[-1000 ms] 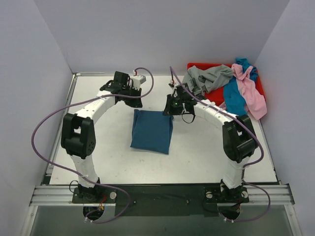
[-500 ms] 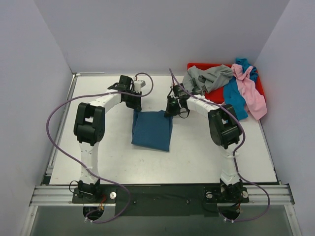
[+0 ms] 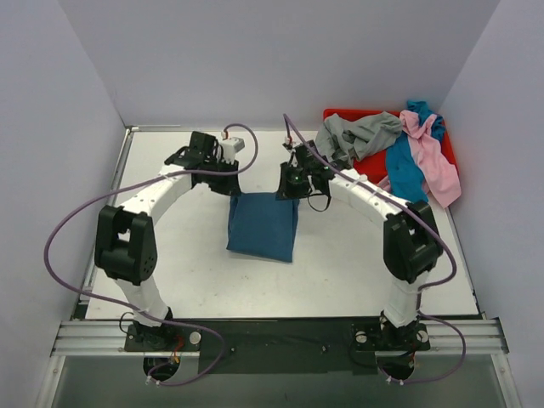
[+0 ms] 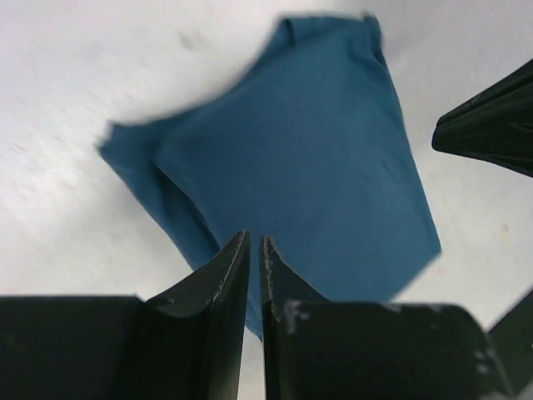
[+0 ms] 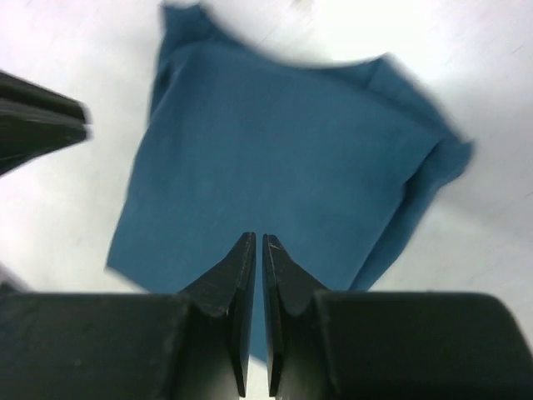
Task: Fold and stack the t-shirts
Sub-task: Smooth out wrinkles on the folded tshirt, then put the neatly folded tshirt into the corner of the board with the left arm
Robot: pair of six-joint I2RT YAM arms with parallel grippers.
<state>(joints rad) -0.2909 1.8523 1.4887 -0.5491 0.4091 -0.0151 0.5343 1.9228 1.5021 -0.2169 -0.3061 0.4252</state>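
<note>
Top external:
- Dark teal-blue t-shirt (image 3: 262,225): folded to a rough rectangle, lying flat on the white surface (image 3: 187,255), centre, between the two arms.
- Left claw (image 3: 231,180) is at the shirt's far-left corner; right claw (image 3: 289,187) is at its far-right corner. Finger gap not readable from here.
- Red tray (image 3: 333,115), far right, carries a crumpled heap. The grey t-shirt (image 3: 357,132) is at its left. The pink t-shirt (image 3: 429,157) and the brighter turquoise-blue t-shirt (image 3: 404,174) hang over the near rim.

Left wrist:
- Left claw (image 4: 255,246): black tapered fingers drawn in to a hairline slit, tips over the cloth edge, no fabric seen pinched.
- Shirt (image 4: 316,167): matte, smooth knit, with a layered fold at the left side.
- Right claw (image 4: 491,125) shows at the right.

Right wrist:
- Right claw (image 5: 259,243): fingers likewise all but touching, nothing visible between them.
- Shirt (image 5: 275,158) is spread below, edges slightly blurred.
- Left claw (image 5: 42,117) is at the left edge.
</note>
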